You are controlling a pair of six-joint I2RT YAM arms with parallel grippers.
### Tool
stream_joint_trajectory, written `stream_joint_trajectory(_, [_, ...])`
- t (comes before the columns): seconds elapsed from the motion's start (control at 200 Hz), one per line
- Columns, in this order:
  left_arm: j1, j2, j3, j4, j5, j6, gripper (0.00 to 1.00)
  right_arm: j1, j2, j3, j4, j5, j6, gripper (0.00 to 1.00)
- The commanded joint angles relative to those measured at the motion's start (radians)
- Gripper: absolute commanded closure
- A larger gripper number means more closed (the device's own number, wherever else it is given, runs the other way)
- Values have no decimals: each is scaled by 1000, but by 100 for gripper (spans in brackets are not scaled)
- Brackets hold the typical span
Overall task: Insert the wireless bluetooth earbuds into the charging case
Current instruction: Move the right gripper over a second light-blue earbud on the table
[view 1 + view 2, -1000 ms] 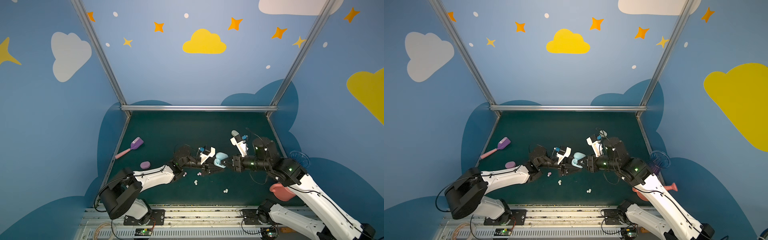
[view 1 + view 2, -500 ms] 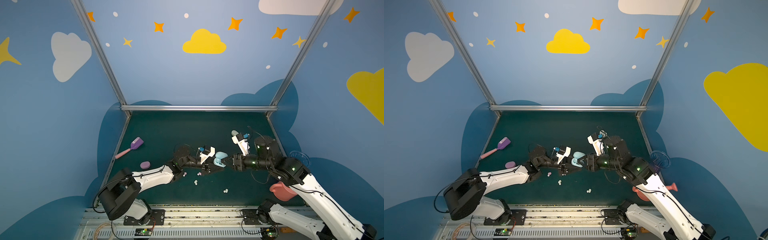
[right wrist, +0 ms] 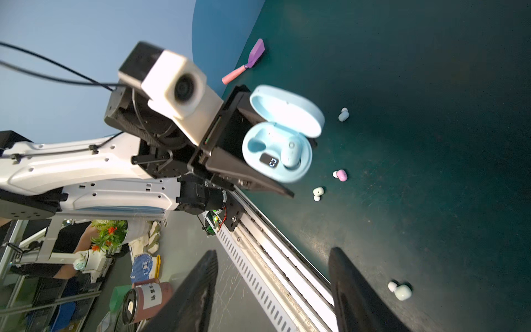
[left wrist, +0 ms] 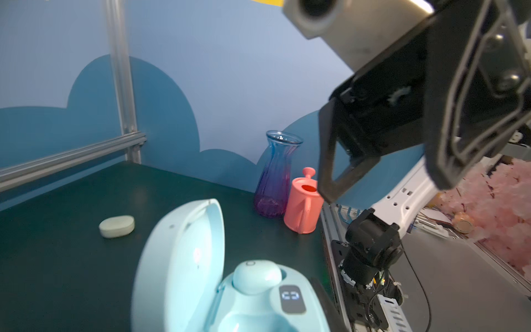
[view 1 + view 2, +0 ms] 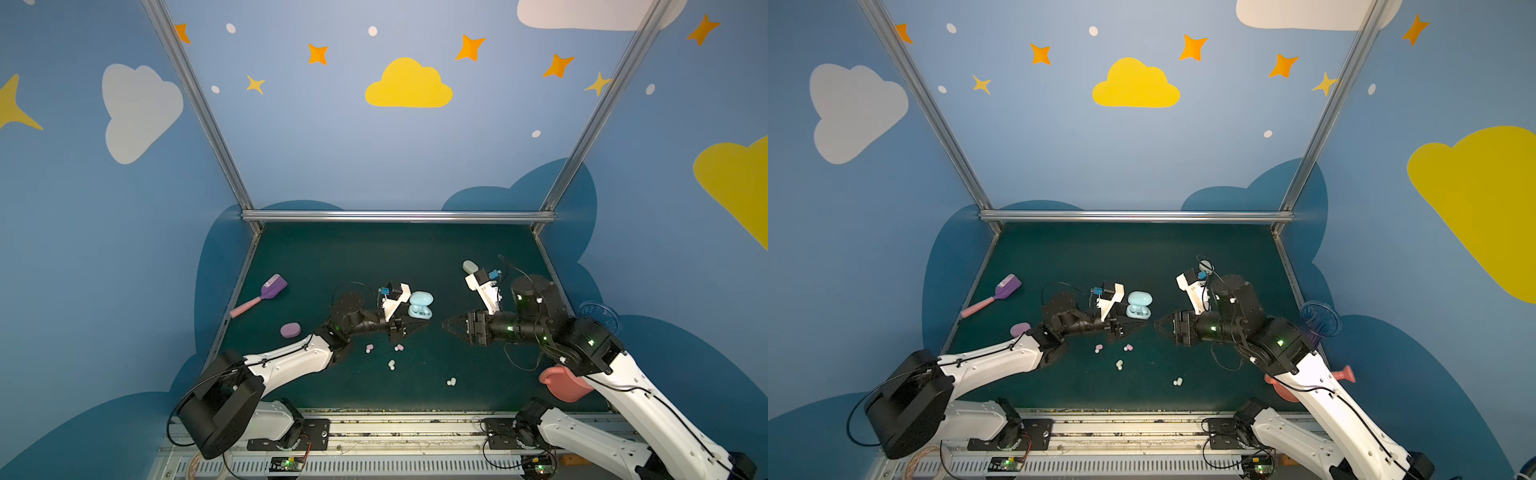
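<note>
**Open earbud case in the left gripper, right gripper spread beside it**

A pale blue case [image 5: 420, 305] is near the middle of the scene with its lid open. One blue earbud [image 3: 291, 153] is seated inside, and the other socket is bare. The left gripper [image 5: 415, 325] is clamped on the case's base. Loose earbuds [image 5: 391, 365] — pink and whitish — lie scattered on the green mat [image 5: 374, 257] just near of it. A loose blue earbud [image 3: 343, 115] lies by the lid. The right gripper [image 5: 446, 323] hovers right of the case, apart from it. Its fingers [image 3: 353, 293] are spread wide, holding nothing. A purple scoop [image 5: 266, 293] lies at the left.
</note>
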Motion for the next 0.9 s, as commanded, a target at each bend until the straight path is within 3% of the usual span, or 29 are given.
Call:
stream_joint_trajectory(0.0, [42,-76,-6,-86,-37,-41,96,27,14,-51,36,20,11,37])
stream_joint_trajectory(0.195, [127,-210,11,-270,-79,-26,96,60,106,-145,132,95,23,35])
stream_joint_trajectory(0.516, [332,-285,76,-430,14,-42,96,67,441,-122,301,233,-11,35])
stream_joint_trajectory(0.681, [413,-287,93,-449,89,-47,96,67,738,79,258,280,-79,34])
stream_joint_trajectory(0.896, [443,-305,83,-439,99,-50,96,73,1001,284,198,316,-88,30])
